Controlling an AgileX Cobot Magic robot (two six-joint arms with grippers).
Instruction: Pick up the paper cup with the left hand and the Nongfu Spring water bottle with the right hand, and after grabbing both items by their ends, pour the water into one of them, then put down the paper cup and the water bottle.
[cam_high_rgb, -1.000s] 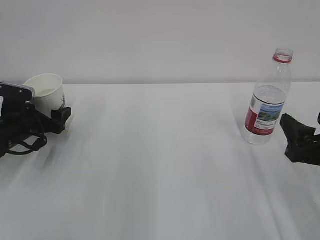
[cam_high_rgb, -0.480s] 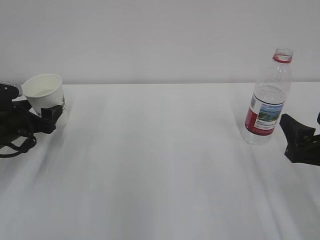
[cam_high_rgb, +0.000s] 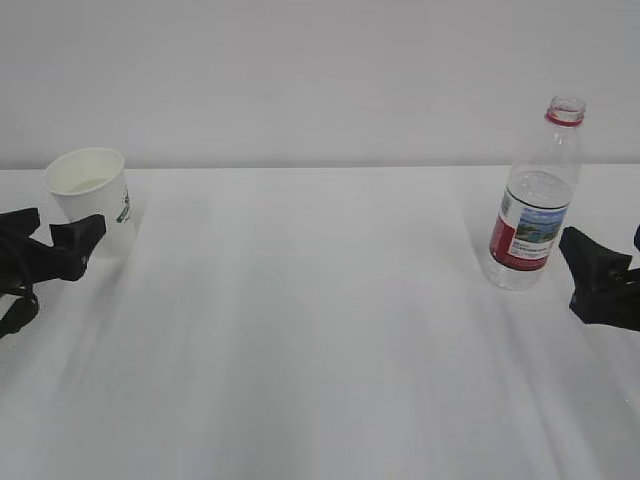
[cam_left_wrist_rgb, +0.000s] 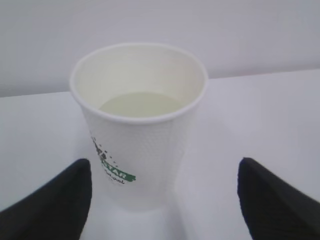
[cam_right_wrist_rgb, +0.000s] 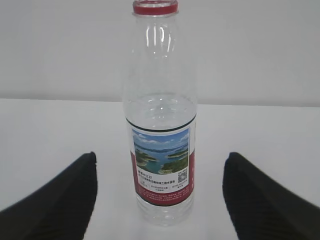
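white paper cup (cam_high_rgb: 90, 198) upright far left; uncapped water bottle (cam_high_rgb: 533, 200) upright right.

Paper cup (cam_high_rgb: 90, 195) stands upright at far left of the desk (cam_high_rgb: 320, 340), left tool (cam_high_rgb: 50, 245) just beside it. Uncapped water bottle (cam_high_rgb: 535, 200) upright at right, right tool (cam_high_rgb: 600, 275) near, not touching.

We find the paper cup (cam_high_rgb: 90, 198) standing upright on the table (cam_high_rgb: 320, 330) at its far left, the Nongfu Spring water bottle (cam_high_rgb: 535, 200) upright at the far right, well apart. The water (cam_left_wrist_rgb: 142, 105) sits in the cup. The left hand (cam_high_rgb: 45, 250) lies just before the cup, apart from it; the right hand (cam_high_rgb: 600, 280) lies just right of the bottle's base.
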